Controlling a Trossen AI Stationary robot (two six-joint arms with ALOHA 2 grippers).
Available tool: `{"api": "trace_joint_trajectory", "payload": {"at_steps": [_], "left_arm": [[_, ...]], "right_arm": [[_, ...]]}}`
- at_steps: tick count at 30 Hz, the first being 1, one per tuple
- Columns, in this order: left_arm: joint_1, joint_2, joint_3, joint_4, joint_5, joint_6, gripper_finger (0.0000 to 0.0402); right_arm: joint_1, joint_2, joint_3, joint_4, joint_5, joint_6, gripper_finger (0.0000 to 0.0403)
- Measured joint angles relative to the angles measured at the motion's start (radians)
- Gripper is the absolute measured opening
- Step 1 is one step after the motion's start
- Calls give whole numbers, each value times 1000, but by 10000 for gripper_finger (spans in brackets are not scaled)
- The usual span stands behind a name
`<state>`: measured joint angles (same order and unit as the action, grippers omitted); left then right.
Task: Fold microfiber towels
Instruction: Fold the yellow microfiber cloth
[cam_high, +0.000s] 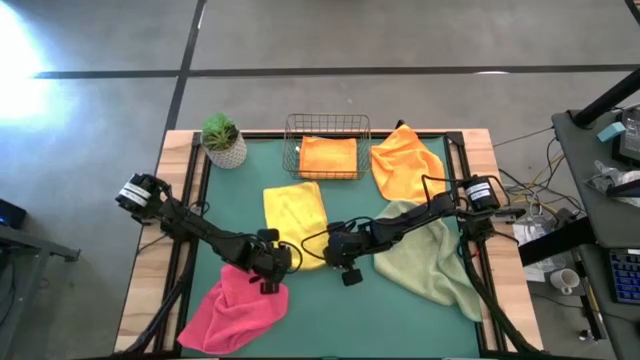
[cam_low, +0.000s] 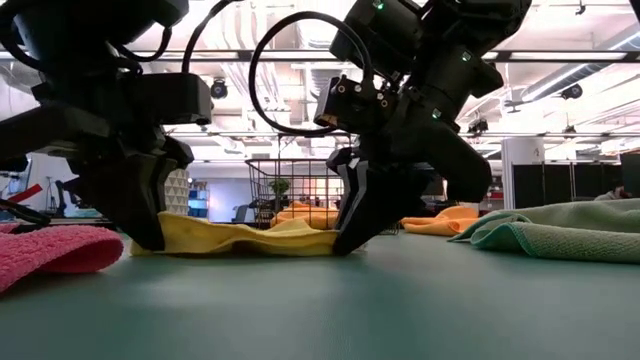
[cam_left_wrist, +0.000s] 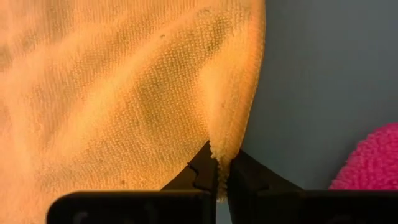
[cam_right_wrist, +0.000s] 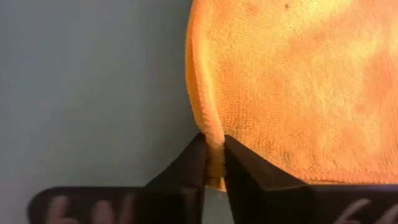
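Tabletop (cam_high: 420, 310): yellow towel (cam_high: 294, 212) stretches away from both tools
Left tool (cam_left_wrist: 219, 177): pinched shut on near-left corner
Right tool (cam_right_wrist: 214, 158): pinched shut on near-right corner

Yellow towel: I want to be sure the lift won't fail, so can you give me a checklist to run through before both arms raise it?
1. Left gripper pinching the yellow towel edge: ok.
2. Right gripper shut on the other near corner: ok.
3. Both grippers down at table level in the low view: ok.
4. Yellow towel free of the pink towel and the sage green towel: ok, none overlap.
5. How much cloth sits between the fingers: only a small bit of the edge.
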<state>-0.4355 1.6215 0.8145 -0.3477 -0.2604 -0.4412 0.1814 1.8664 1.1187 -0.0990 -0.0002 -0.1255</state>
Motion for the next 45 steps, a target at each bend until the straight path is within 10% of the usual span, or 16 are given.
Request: {"api": "trace_joint_trajectory", "payload": {"at_steps": [24, 45], "left_arm": [[0, -87, 145, -1, 385, -290, 1], [-24, -129, 230, -403, 242, -393, 1]], "right_arm": [[58, -24, 384, -619, -7, 242, 9], [8, 15, 472, -576, 116, 282, 9]]}}
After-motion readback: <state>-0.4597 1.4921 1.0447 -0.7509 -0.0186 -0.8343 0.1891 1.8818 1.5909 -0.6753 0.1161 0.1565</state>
